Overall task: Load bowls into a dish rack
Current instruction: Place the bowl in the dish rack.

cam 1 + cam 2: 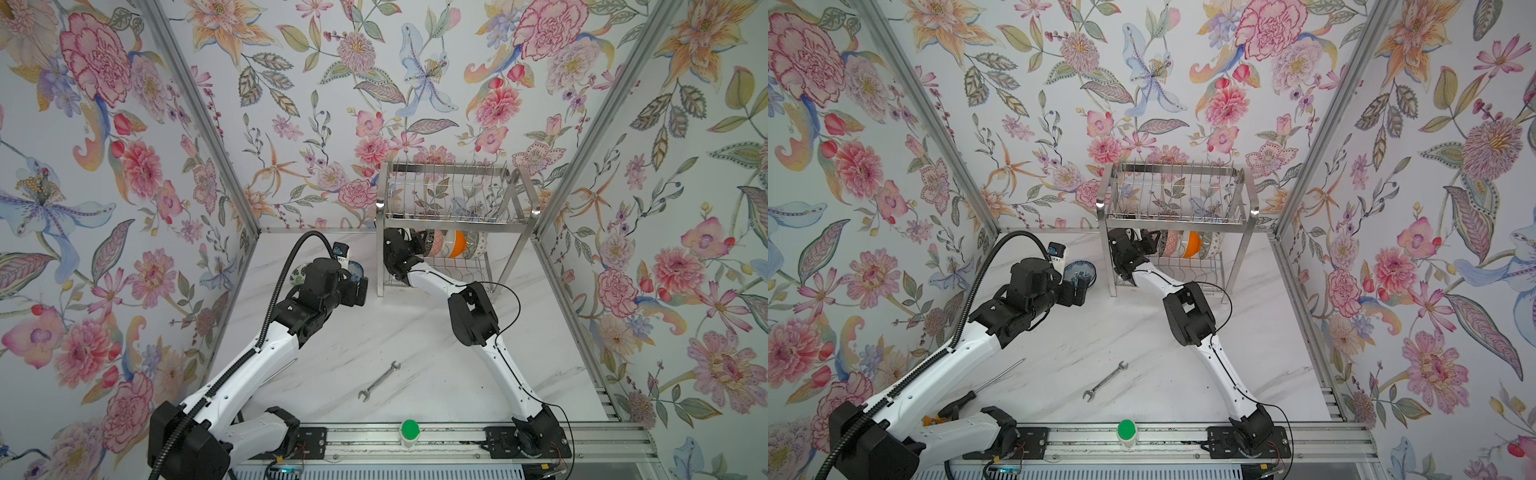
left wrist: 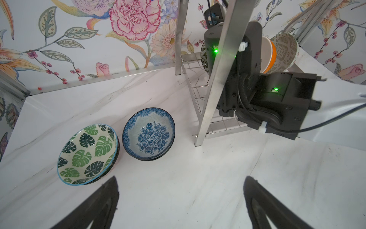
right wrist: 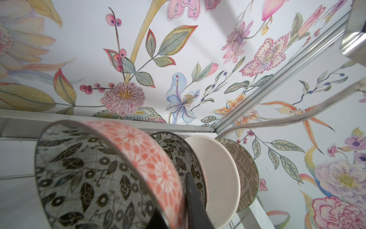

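Two bowls [image 2: 148,134] before wide-open left end effector [image 2: 181,178], right end effector [image 3: 178,200] clamping pink bowl [image 3: 142,150] — racked

- We stretch our white-and-black left arm toward 1 o'clock, black left gripper [image 2: 181,184] spread wide.
- Our right arm leans toward 11 o'clock, right gripper [image 1: 419,245] pinching a pink-sided ceramic bowl [image 3: 138,150].

Top views overlook everything; wrist views closely share the dish rack [image 2: 216,79].
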### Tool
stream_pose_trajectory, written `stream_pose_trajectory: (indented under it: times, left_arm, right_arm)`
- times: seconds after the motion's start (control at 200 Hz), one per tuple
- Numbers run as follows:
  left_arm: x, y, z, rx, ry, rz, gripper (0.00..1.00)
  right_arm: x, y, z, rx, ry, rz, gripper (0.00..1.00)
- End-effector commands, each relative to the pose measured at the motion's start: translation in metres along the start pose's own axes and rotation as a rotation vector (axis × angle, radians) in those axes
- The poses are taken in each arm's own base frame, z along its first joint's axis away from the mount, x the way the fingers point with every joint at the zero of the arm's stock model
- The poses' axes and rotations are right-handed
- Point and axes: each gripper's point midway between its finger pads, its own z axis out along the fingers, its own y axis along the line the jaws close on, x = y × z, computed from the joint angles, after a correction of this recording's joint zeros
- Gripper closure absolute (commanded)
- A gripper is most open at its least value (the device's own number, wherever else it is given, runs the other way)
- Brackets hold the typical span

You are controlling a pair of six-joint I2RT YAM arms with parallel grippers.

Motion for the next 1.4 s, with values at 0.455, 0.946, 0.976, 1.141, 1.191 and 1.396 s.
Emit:
stream_pose_trajectory:
  times: [0.455, 0.946, 0.976, 1.141, 1.191, 1.396]
  left_arm:
    - [0.004, 0.001, -0.002, 0.011, -0.004, -0.014, 0.01]
    - [0.004, 0.0, -0.003, 0.02, -0.01, -0.016, 0.01]
    - [0.004, 0.0, -0.002, 0.019, -0.007, -0.015, 0.01]
    - [0.002, 0.0, -0.003, 0.021, -0.013, -0.016, 0.01]
    - [0.003, 0.0, -0.003, 0.022, -0.011, -0.014, 0.01]
    - [0.002, -0.001, -0.004, 0.022, -0.01, -0.008, 0.01]
  right_arm:
    - [0.006, -0.012, 0.025, 0.096, -0.001, 0.03, 1.0]
    - [0.005, 0.007, 0.024, 0.032, -0.015, 0.029, 1.0]
    - [0.005, 0.008, 0.024, 0.029, -0.015, 0.028, 1.0]
    - [0.007, 0.013, 0.025, 0.018, -0.013, 0.014, 1.0]
    - [0.007, 0.015, 0.025, 0.013, -0.012, 0.01, 1.0]
    - [0.01, 0.021, 0.025, 0.0, -0.012, -0.005, 0.96]
